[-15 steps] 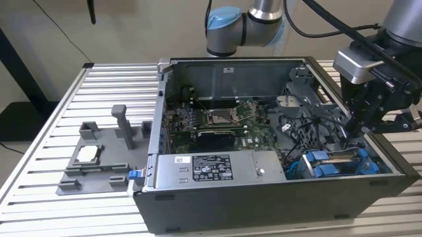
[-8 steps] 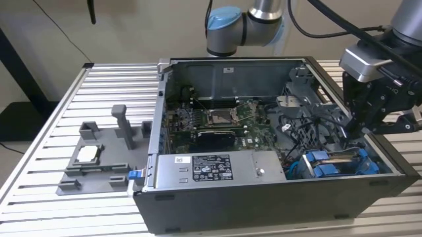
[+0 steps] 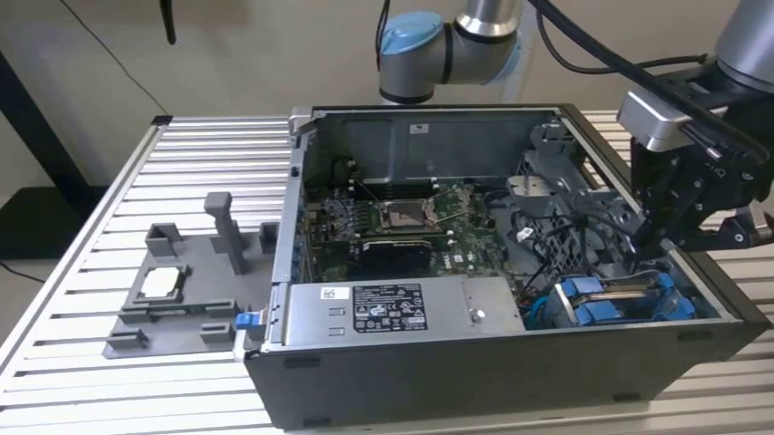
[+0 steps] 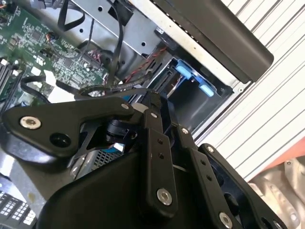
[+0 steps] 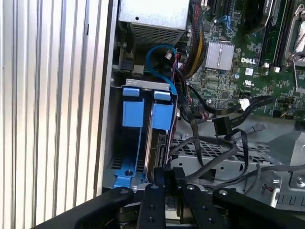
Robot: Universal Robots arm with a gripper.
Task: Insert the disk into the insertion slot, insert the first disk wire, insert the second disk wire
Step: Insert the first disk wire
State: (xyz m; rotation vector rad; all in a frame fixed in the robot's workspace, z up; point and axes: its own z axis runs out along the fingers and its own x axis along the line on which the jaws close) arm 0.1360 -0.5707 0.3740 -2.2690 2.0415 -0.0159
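Your hand (image 5: 169, 177) sits at the disk (image 5: 161, 119) in the insertion slot (image 5: 143, 85); whether it pinches anything, I cannot tell. Loose cables (image 5: 209, 155) just beside it could snag.

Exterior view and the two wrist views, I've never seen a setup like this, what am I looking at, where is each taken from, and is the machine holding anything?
It is a robot arm working over an open computer case on a slatted metal table. The exterior view looks on from off the arm; both wrist views come from cameras riding on the arm, looking past its black hand into the case. The hand hangs by the drive cage, where the disk in its blue frame sits. Beside the case lies a grey parts holder. Whether the hand holds anything cannot be told.
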